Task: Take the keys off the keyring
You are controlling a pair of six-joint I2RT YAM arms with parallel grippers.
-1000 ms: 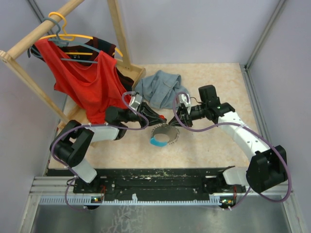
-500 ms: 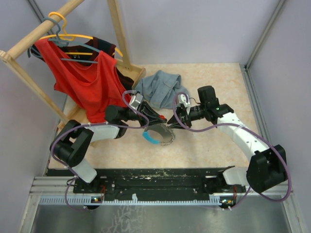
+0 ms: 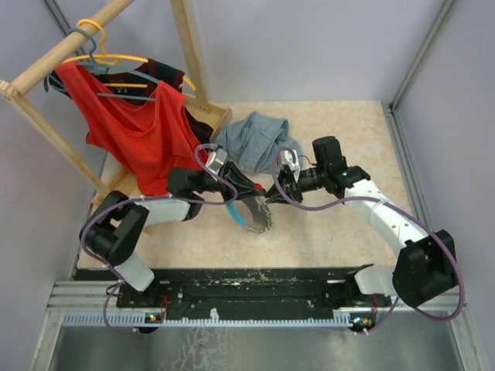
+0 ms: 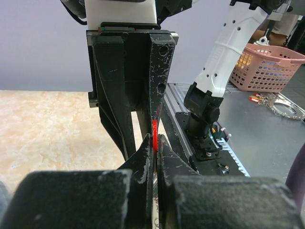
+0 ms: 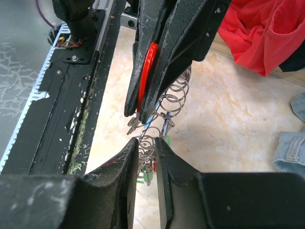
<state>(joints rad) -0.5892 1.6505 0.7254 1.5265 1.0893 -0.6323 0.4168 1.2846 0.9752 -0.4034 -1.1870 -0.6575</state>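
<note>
My left gripper (image 3: pixel 257 191) is shut on a red-headed key (image 4: pixel 154 132), the red plastic showing edge-on between its fingertips (image 5: pixel 148 67). From it the keyring (image 3: pixel 246 215), a grey and light blue loop, hangs tilted well above the tabletop. A chain of silvery rings (image 5: pixel 172 98) runs from the red key towards my right gripper (image 3: pixel 273 192). In the right wrist view, the right gripper (image 5: pixel 147 144) is open narrowly around the chain's lower rings. Blue keys (image 5: pixel 153 119) and a green key (image 5: pixel 143 177) dangle beside and under it. The two grippers face each other almost tip to tip.
A grey-blue cloth garment (image 3: pixel 251 137) lies just behind the grippers. A wooden rack (image 3: pixel 189 58) with a red garment (image 3: pixel 135 127) on hangers stands at the back left. The black rail (image 3: pixel 255 282) runs along the near edge. A pink basket (image 4: pixel 267 67) sits off the table.
The loop has swung round as it hangs from my left gripper, and has shifted left. My right gripper opened slightly, moved a little left, and now has the chain between its fingers.
</note>
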